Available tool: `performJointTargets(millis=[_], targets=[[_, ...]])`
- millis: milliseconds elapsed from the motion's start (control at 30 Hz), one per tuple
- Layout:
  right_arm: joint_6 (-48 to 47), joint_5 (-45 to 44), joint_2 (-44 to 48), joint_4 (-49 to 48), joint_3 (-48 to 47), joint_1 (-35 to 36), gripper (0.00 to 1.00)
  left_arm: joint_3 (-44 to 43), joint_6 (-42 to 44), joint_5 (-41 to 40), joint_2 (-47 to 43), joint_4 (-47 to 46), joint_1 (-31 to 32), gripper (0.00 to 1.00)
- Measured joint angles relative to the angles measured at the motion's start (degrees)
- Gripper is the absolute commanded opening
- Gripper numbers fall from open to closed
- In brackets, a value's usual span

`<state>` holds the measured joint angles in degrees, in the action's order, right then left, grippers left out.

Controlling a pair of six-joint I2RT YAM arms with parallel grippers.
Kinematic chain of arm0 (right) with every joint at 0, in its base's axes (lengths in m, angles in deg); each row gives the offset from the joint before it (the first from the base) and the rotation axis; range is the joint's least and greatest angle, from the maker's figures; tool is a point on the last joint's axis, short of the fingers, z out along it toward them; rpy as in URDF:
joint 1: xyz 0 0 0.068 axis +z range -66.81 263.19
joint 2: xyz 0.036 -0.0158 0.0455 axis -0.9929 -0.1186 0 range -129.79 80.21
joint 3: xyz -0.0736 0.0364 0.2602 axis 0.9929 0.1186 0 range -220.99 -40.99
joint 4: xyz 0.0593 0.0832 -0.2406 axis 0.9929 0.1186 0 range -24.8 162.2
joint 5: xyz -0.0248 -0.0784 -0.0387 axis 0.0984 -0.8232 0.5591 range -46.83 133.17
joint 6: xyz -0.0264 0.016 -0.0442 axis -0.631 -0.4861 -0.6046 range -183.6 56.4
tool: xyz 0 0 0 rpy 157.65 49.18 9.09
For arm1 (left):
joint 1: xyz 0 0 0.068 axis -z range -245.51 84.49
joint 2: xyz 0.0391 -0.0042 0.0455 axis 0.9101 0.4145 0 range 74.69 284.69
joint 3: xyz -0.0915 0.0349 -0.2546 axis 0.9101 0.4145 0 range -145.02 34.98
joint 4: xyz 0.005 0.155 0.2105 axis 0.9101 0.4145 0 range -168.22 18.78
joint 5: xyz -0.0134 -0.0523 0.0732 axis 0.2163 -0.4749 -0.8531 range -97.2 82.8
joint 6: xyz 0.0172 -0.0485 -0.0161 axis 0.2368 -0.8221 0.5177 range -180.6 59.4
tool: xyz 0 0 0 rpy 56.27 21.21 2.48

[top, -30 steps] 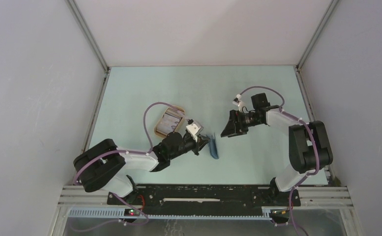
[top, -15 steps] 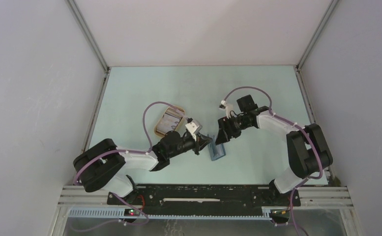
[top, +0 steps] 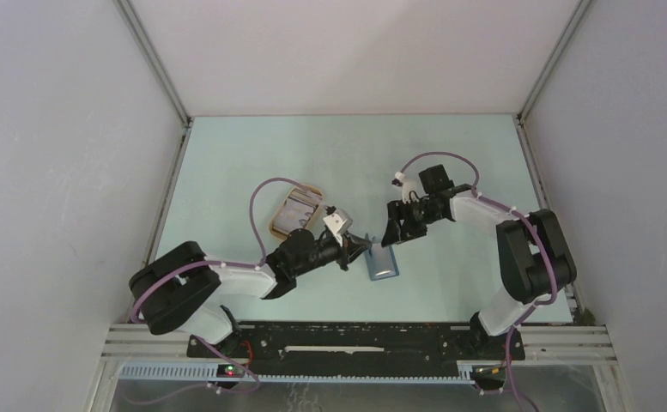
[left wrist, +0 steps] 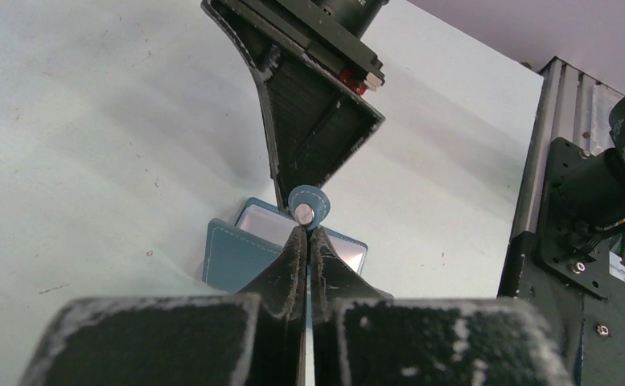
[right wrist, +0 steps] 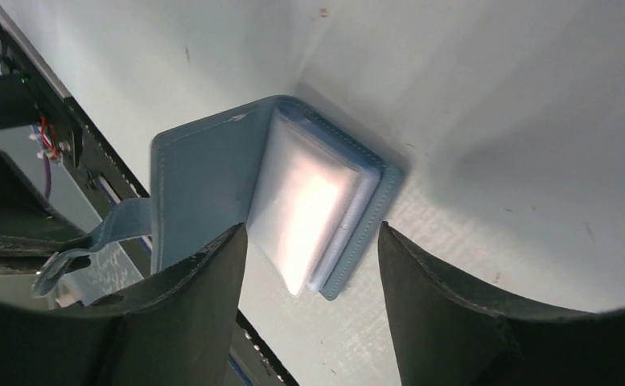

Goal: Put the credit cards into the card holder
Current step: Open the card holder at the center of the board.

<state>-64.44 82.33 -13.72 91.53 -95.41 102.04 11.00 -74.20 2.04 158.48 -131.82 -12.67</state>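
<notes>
**Top external: card holder pulled open, cards not yet in**

On the tabletop (top: 312,154), the tan tray (top: 272,226) sits by the left arm with the credit cards (top: 300,211) in it. The card holder (top: 382,263) lies well apart from the tray, between the two arms, opened out with its pale slotted inside facing up.

The step in hand looks like opening and steadying the holder before any card is fetched. To do it well:
- keep the flap tensioned back and low so the slots stay exposed
- press or pin the slotted half flat without dragging it across the tabletop
- leave the slot mouth unblocked

The main risk is the holder folding shut if the strap slips.

In the right wrist view, the right fingers (right wrist: 212,281) are spread wide, straddling the lit slotted half. They hold nothing, and I cannot tell whether the tips touch the leather.

In the left wrist view, the left fingers (left wrist: 306,251) are pressed together, clamped on the holder's snap strap (left wrist: 318,204). The metal snap (left wrist: 302,212) sits just past their tips.
</notes>
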Motion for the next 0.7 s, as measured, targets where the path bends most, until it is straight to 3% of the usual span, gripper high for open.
performJointTargets(millis=[167,700], targets=[[1.62,1.66,-2.21,0.02,0.02,-3.08,0.5,1.42,-0.39,-0.04,0.09,-1.07,0.0,0.0],[2.71,7.67,-7.1,0.57,-0.09,-2.29,0.48,3.21,-1.38,-1.64,0.09,-0.61,0.0,0.0]])
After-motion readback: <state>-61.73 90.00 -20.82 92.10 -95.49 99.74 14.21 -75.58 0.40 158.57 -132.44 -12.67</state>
